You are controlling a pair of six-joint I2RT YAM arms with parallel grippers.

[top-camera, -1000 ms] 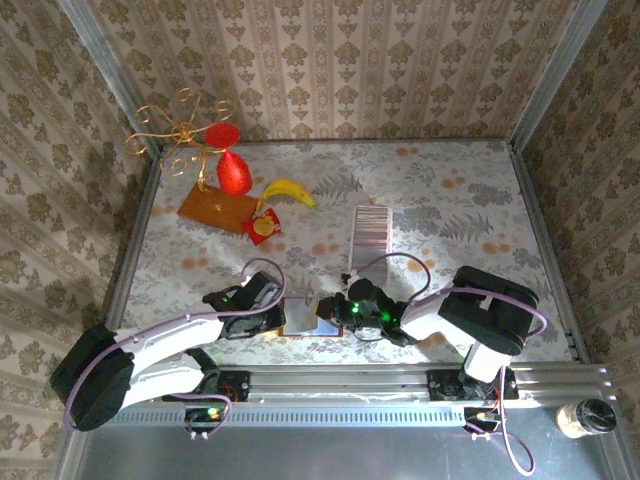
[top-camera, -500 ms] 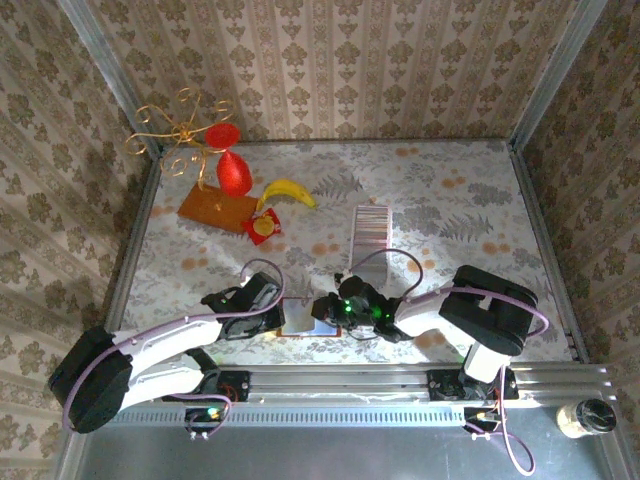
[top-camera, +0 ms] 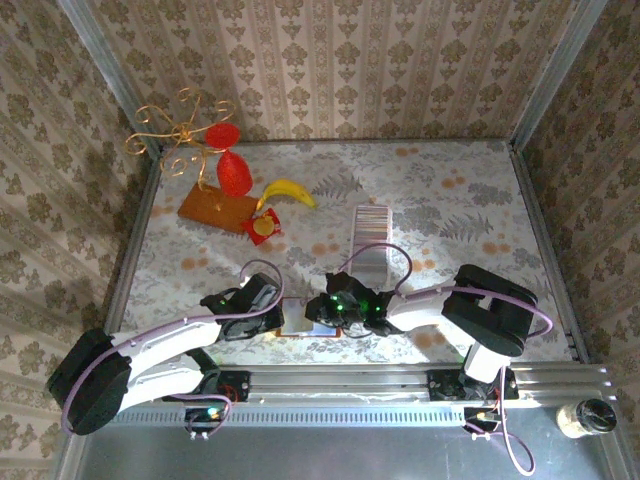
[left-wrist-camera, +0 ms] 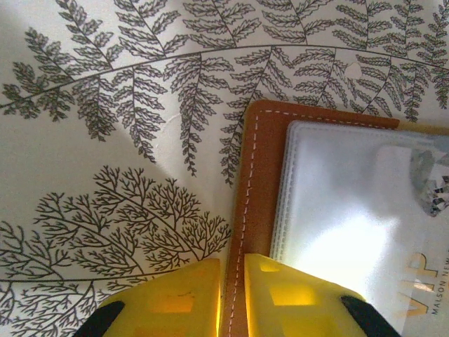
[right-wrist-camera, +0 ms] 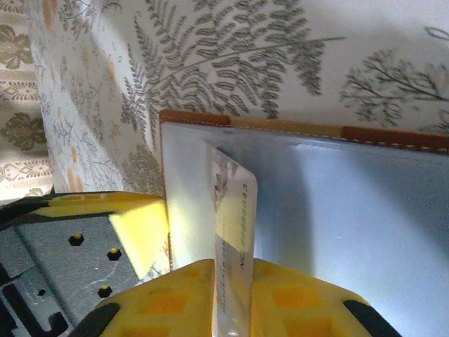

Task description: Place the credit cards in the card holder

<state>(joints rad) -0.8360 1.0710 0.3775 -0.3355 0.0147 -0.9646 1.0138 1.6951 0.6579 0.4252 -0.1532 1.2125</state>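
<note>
Right now both grippers are meeting at the open card holder (left-wrist-camera: 261,175).

The left gripper (left-wrist-camera: 231,270) is pinching the holder's brown stitched edge, its yellow fingers (left-wrist-camera: 168,298) sitting almost together with only the leather between them. The pale inside is spreading ahead and to the right of those fingers, and a card lettered VIP (left-wrist-camera: 414,281) is lying flat on it. The right gripper (right-wrist-camera: 233,270) is bracketing one credit card (right-wrist-camera: 235,203), which is standing on edge between its fingers and reaching forward over the holder's pale inside. Whether those fingers are pressing the card or sitting just off it cannot be told. Fern-print cloth (left-wrist-camera: 105,140) is stretching away past the holder. Well beyond the right gripper, the strip of credit cards (top-camera: 371,228) is lying flat.
</note>
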